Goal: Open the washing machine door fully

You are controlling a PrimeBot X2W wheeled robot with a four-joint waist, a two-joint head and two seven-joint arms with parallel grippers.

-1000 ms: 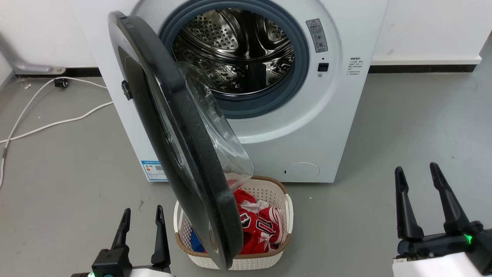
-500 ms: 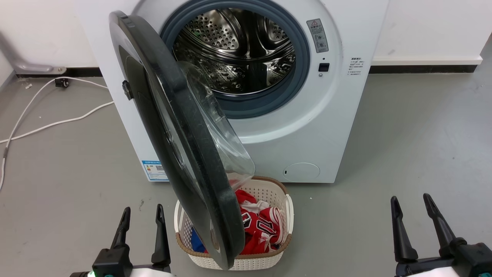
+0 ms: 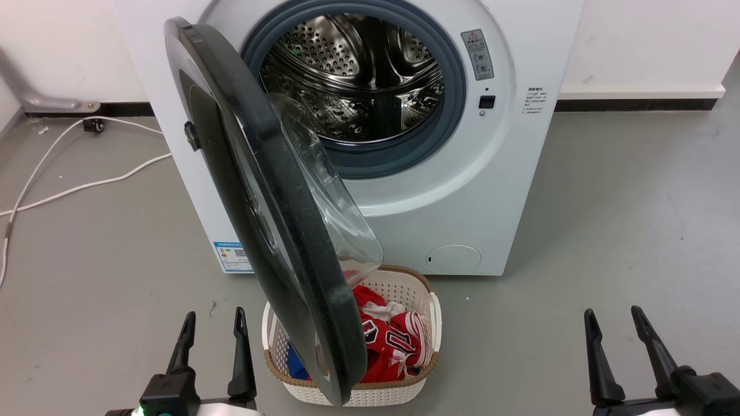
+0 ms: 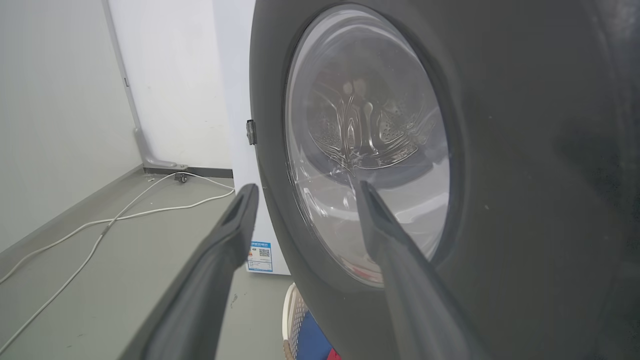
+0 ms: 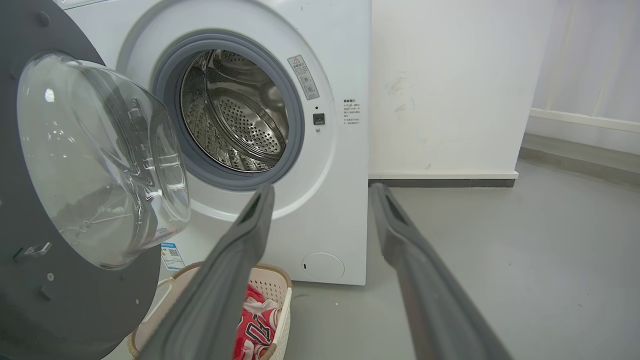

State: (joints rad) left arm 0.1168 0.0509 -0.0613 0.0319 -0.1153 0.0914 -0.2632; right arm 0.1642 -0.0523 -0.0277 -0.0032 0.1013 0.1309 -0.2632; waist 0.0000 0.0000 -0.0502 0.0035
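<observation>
Washing machine door (image 3: 272,219) is standing swung out from washing machine (image 3: 462,190), overhanging laundry basket (image 3: 358,398). Left gripper (image 3: 214,313) is sitting just left of its lower rim, jaws parted, empty. Right gripper (image 3: 612,311) is hovering well apart, jaws parted, empty.

The left gripper (image 3: 214,314) sits at the bottom left of the head view, two dark fingers pointing up, spread apart. The right gripper (image 3: 612,312) sits at the bottom right, fingers apart too. Both are empty.
</observation>
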